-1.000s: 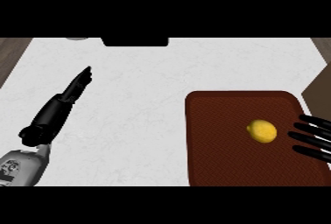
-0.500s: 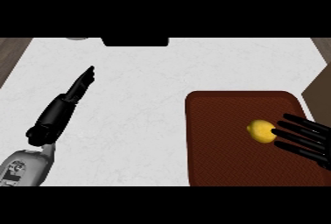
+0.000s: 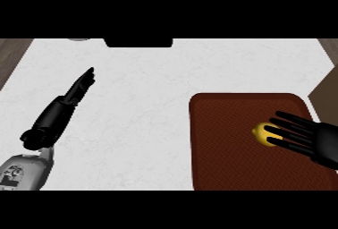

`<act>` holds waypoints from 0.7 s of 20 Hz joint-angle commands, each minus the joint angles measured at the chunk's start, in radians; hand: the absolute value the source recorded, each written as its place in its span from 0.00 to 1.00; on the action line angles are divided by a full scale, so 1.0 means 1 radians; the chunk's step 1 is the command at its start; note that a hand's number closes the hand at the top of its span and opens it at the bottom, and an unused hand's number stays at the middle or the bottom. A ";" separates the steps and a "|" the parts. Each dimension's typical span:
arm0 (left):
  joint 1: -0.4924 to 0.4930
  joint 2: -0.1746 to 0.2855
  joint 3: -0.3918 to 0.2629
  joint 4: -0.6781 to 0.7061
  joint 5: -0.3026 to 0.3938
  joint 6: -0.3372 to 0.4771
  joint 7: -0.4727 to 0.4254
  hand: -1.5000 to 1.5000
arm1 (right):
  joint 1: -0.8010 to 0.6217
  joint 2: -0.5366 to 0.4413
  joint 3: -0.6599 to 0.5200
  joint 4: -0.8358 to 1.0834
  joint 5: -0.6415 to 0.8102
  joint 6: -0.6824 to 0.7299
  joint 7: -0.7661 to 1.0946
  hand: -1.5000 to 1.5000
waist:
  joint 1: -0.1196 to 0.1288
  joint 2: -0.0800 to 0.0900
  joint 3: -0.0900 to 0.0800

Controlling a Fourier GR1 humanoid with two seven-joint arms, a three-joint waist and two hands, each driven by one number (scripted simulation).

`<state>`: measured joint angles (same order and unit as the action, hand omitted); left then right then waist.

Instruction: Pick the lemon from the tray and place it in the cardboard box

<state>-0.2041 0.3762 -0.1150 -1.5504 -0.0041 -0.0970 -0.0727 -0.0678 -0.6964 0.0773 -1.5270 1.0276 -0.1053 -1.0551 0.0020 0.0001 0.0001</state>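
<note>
White marbled tabletop (image 3: 165,80); well left of the tray (image 3: 224,147) the left hand (image 3: 66,100) rests, fingers straight and together. On the tray's right half lies the lemon (image 3: 260,133), with the right hand (image 3: 317,141) reaching over it, fingers spread apart, not closed. I'd say nothing is grasped yet; gripping, lifting and delivering all remain.

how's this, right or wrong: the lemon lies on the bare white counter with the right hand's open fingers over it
Wrong in one respect. The head view shows the lemon lying on the brown tray, not on the bare counter. The rest holds: the right hand has its open fingers over it.
</note>
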 commanded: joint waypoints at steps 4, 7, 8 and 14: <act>0.015 -0.003 0.066 0.006 -0.004 -0.077 -0.022 0.50 | -0.037 0.056 -0.015 0.013 0.063 0.003 -0.026 0.00 | 0.000 -0.001 0.000; -0.013 -0.053 0.033 -0.014 -0.057 -0.027 0.035 0.50 | -0.143 0.126 0.022 0.154 0.143 -0.046 0.017 0.00 | 0.006 0.001 0.000; -0.046 -0.047 0.073 -0.007 -0.040 -0.051 0.060 0.50 | -0.063 0.104 -0.021 0.073 0.112 -0.044 -0.015 0.00 | -0.002 0.000 0.000; -0.009 -0.043 0.105 0.039 -0.043 -0.097 -0.039 0.50 | -0.143 0.140 0.013 0.230 0.169 -0.065 -0.038 0.00 | 0.001 0.000 0.000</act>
<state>-0.2135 0.3143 -0.0583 -1.5365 -0.0635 -0.1506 -0.0775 -0.1875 -0.5723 0.0848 -1.3371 1.1680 -0.1534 -1.0320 0.0040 0.0011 0.0003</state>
